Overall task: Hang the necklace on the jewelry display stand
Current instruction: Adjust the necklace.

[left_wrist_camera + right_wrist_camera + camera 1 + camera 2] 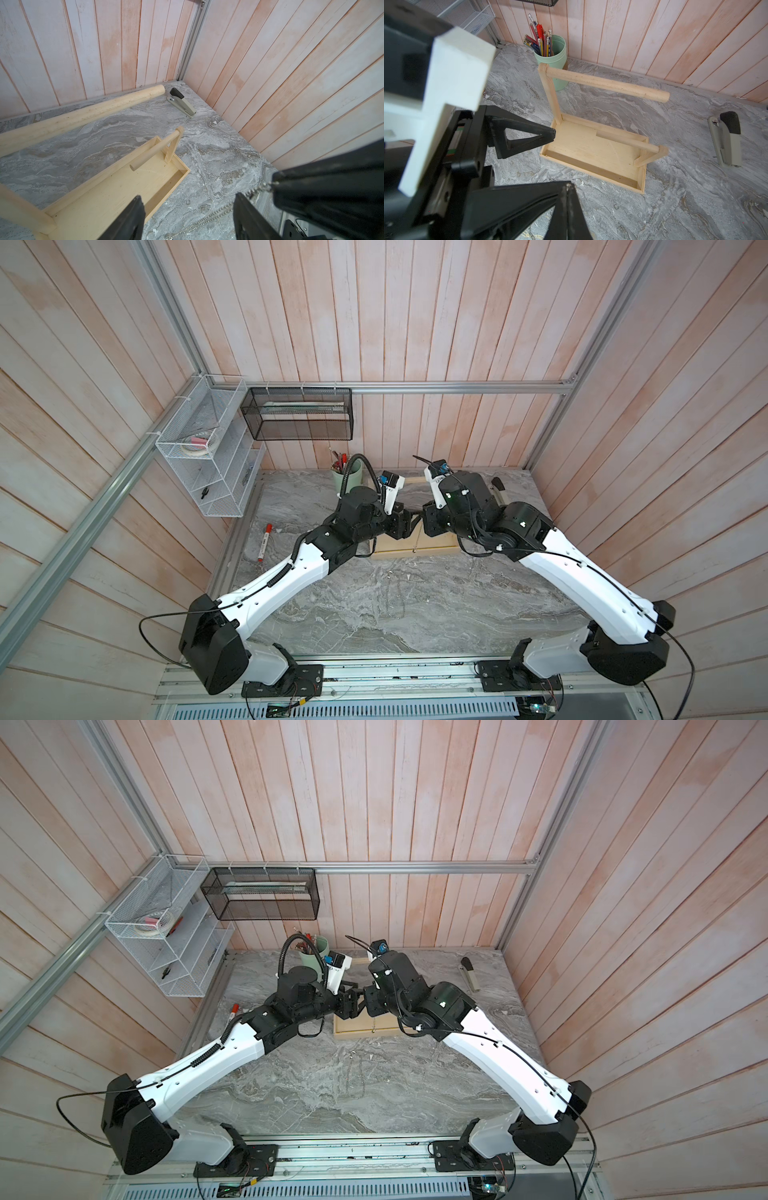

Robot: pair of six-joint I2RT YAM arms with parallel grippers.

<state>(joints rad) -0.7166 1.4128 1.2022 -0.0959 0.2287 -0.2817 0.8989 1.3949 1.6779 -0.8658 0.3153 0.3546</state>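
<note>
Left wrist view: your right gripper (274, 183) pinches the necklace (209, 217); chain drapes btwn parted jaws of your left gripper (188, 199), prob. for spreading it over the jewelry display stand (124, 182).

A mint-green cup (553, 62) packed with pencils and pens stands upright at the back of the grey marble tabletop (374, 605), and a beige stapler (726, 143) (black-topped) lies flat near the table's far right corner. A red-capped marker (264, 543) lies near the left edge, below a white wire rack (208, 456) holding a tape roll (193, 450). A black mesh basket (297, 414) hangs beside the rack on the back wall.
</note>
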